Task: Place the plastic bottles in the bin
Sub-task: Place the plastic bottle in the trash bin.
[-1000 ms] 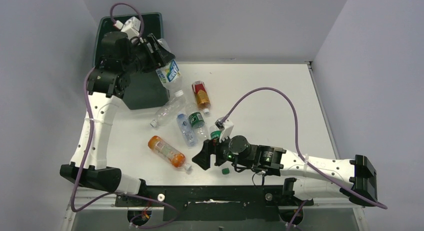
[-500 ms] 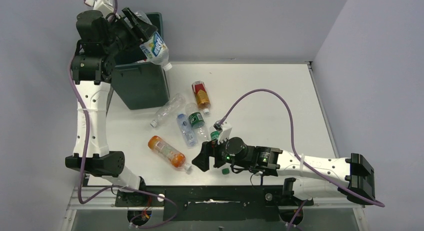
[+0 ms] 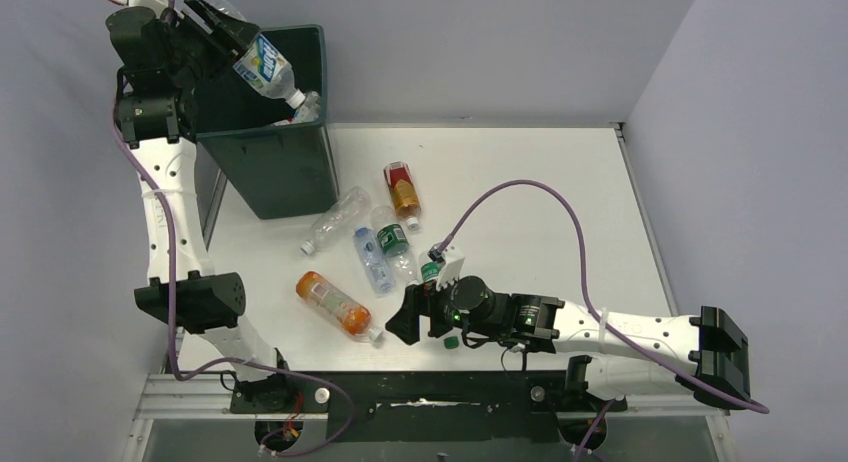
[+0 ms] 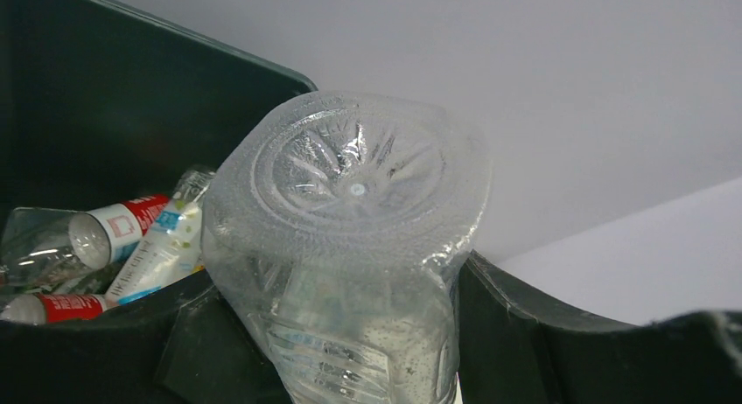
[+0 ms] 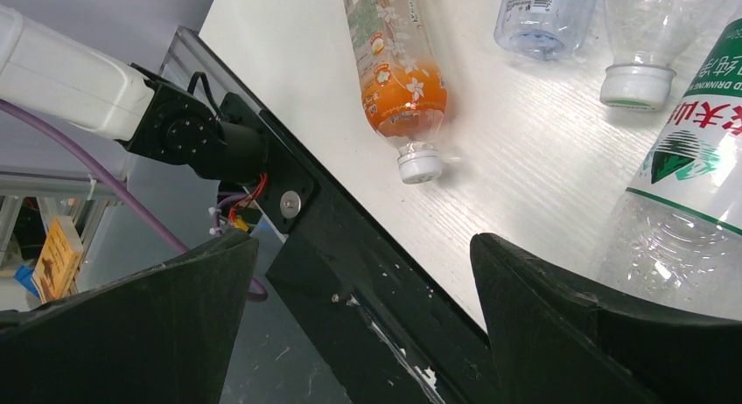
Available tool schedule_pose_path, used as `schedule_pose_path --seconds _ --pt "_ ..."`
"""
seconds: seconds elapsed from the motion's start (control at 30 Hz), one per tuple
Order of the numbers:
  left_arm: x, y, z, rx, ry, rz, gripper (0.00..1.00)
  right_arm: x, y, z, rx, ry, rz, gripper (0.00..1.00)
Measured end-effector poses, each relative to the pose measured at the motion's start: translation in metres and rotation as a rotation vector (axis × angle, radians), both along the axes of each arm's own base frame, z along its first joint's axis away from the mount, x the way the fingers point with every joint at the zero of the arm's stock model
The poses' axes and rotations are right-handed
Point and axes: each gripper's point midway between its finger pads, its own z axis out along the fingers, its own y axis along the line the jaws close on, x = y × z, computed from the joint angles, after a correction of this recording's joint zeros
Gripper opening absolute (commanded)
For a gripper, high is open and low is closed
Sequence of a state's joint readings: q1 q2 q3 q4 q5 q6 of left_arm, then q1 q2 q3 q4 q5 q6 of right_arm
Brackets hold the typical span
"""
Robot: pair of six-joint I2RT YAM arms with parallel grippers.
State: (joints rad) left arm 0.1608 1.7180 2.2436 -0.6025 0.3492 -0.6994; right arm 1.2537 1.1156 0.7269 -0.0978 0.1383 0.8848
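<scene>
My left gripper [image 3: 232, 34] is clamped on a clear blue-labelled bottle [image 3: 266, 67], tilted cap-down right over the bin [image 3: 272, 170], so next I just let go, while my right gripper [image 3: 408, 317] hangs wide open beside the orange bottle [image 3: 335, 302] on the table [image 3: 560, 182].

- The bin [image 3: 270, 152] is set at the far left corner of the table [image 3: 540, 192].
- A tilted bottle [image 3: 262, 67] is held above the bin's opening by the left gripper [image 3: 225, 27].
- Other bottles [image 4: 114, 238] are seen lying inside the bin.
- A cluster of four bottles [image 3: 372, 259] is laid just right of the bin.
- The nearest bottle [image 3: 338, 303] is laid before the cluster.
- The right gripper [image 3: 397, 317] is placed just right of the nearest bottle.
</scene>
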Motion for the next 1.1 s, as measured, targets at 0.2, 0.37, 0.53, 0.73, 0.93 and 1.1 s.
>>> schedule_pose_path --seconds 0.2,0.37,0.53,0.73,0.93,1.1 --pt "0.025 0.029 -0.020 0.003 0.030 0.047 0.56 -0.003 -0.001 -0.002 -0.006 0.015 -0.001 0.98" --pt "0.038 0.038 -0.041 0.017 0.072 0.061 0.67 -0.007 -0.001 -0.007 -0.011 0.030 0.002 0.98" --pt "0.041 0.042 -0.060 0.052 0.115 0.068 0.82 -0.008 -0.002 -0.012 -0.022 0.040 -0.001 0.98" --pt "0.042 0.053 -0.090 0.126 0.216 0.111 0.83 -0.008 0.000 -0.028 -0.066 0.054 0.002 0.98" --pt "0.037 0.058 -0.101 0.188 0.260 0.134 0.84 -0.009 0.005 -0.040 -0.105 0.072 0.017 0.98" --pt "0.033 0.055 -0.098 0.204 0.257 0.133 0.85 -0.009 0.007 -0.040 -0.107 0.073 0.017 0.98"
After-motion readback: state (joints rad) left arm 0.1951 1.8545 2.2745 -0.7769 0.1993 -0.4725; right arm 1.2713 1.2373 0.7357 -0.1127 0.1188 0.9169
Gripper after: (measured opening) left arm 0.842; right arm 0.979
